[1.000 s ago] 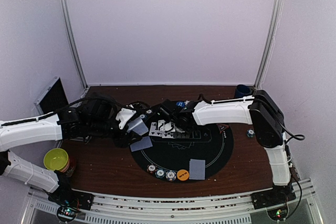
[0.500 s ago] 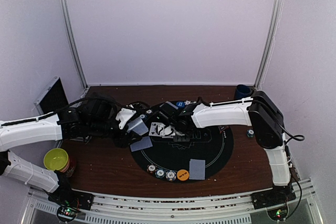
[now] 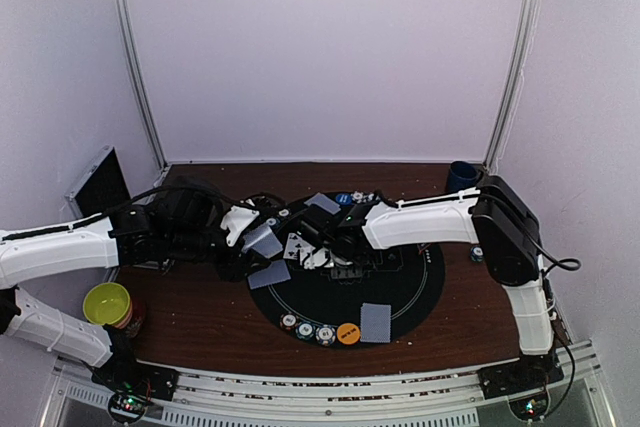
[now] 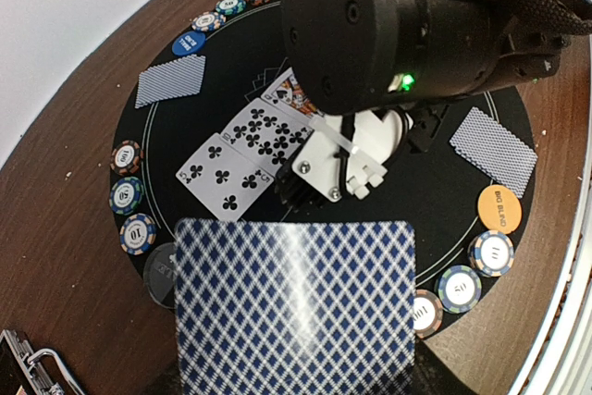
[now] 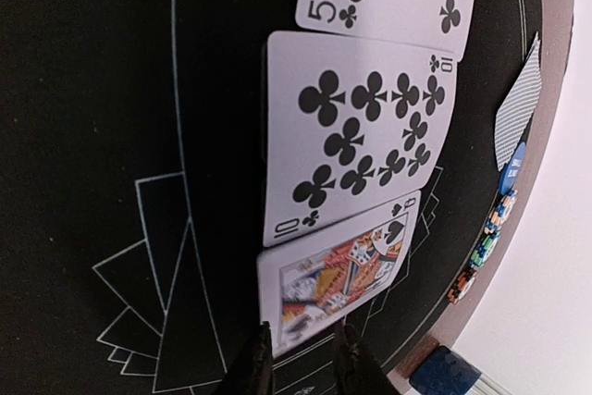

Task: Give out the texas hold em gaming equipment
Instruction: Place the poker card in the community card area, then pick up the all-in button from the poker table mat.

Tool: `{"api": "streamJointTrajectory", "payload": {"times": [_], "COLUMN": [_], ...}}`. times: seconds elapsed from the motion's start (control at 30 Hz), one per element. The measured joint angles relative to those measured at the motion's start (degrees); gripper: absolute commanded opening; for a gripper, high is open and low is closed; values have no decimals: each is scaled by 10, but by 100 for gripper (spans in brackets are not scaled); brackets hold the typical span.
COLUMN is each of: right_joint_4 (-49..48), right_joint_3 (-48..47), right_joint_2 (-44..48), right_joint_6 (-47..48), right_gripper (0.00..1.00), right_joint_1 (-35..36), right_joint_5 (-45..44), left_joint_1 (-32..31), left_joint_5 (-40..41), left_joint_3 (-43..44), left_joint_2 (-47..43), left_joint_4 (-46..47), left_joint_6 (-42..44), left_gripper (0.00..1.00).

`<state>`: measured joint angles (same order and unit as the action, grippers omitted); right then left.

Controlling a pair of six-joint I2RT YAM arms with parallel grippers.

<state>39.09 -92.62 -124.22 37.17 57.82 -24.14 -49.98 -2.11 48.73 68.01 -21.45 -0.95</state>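
right gripper (image 5: 298,372) has slid toward the front and parted its fingers, letting the face card (image 5: 338,279) lie flat on the mat (image 4: 444,228). left gripper (image 3: 250,235) pinches a face-down card (image 4: 296,307): thin, slick, bendy, i'd say best nipped by one edge.

High overview, wrist close-ups on shared cards (image 4: 264,131)

face-up cards (image 5: 361,136): five, ten, court card in a row on mat (image 5: 92,136)
face-down card (image 4: 296,302): blue-checked back, held level above mat
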Motion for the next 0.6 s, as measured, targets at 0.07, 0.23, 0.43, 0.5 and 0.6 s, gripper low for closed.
{"api": "streamJointTrajectory", "payload": {"times": [0.07, 0.23, 0.43, 0.5, 0.6], "right_joint_4": [4, 16, 34, 37, 38], "right_joint_3": [0, 0, 0, 0, 0], "right_joint_2": [0, 0, 20, 41, 83], "right_joint_6": [0, -2, -11, -15, -20], "right_gripper": [28, 36, 47, 55, 75], "right_joint_1": [2, 5, 7, 6, 0], "right_joint_5": [2, 13, 25, 27, 28], "left_joint_1": [0, 0, 0, 0, 0], "left_joint_5": [0, 0, 0, 0, 0], "left_joint_3": [0, 0, 0, 0, 0], "left_joint_2": [0, 0, 0, 0, 0], "left_joint_4": [0, 0, 0, 0, 0], "left_joint_6": [0, 0, 0, 0, 0], "left_gripper": [59, 59, 59, 59, 59]}}
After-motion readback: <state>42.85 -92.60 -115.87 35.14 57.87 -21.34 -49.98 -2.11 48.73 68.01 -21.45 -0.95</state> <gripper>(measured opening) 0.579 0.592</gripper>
